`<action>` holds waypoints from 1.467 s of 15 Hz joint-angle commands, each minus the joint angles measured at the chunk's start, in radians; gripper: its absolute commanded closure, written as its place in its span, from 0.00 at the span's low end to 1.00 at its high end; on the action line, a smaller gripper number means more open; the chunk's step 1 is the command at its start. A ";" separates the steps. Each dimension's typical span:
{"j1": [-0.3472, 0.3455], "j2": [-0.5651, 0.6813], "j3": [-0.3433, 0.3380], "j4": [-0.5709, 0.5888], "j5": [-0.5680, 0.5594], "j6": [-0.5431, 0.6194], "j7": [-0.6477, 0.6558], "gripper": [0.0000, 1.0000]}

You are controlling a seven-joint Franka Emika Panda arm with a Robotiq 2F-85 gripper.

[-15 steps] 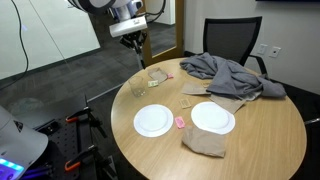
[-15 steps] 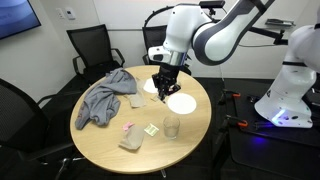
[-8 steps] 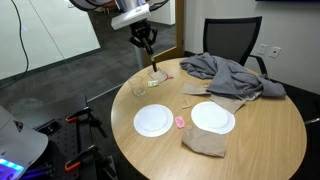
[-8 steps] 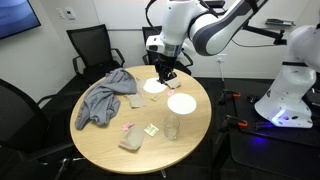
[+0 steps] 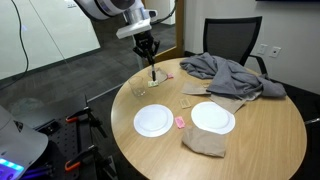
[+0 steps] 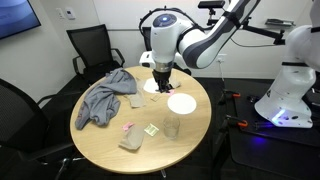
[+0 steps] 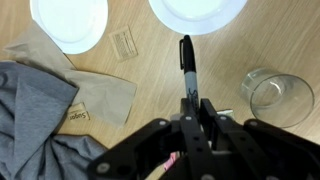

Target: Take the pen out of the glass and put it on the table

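An office meeting room: black office chairs (image 6: pixel 88 45) stand around a round wooden worktop (image 5: pixel 268 135), and a dark screen (image 6: pixel 15 15) hangs on the white wall (image 6: pixel 95 12).

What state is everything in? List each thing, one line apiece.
claw: shut on the pen.
pen: out of the glass, held over the table.
glass: upright, empty.
white plates: both empty.
gray cloth: crumpled on the table.

thin dark straight pen (image 7: pixel 186 62): out of the glass, held near-vertical above the tabletop | small clear drinking glass (image 7: pixel 275 95): upright, empty, near pen | round light tan wood table (image 5: pixel 260 130): bears glass
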 commanded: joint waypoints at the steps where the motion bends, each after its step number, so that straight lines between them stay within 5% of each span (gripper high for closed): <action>1: 0.029 0.080 -0.028 0.072 -0.001 -0.012 0.050 0.97; 11: 0.082 0.251 -0.097 0.129 -0.031 0.096 0.169 0.97; 20: 0.194 0.408 -0.240 0.248 -0.071 0.168 0.385 0.97; 21: 0.201 0.422 -0.247 0.263 -0.065 0.162 0.401 0.94; 22: 0.208 0.435 -0.252 0.278 -0.059 0.149 0.412 0.62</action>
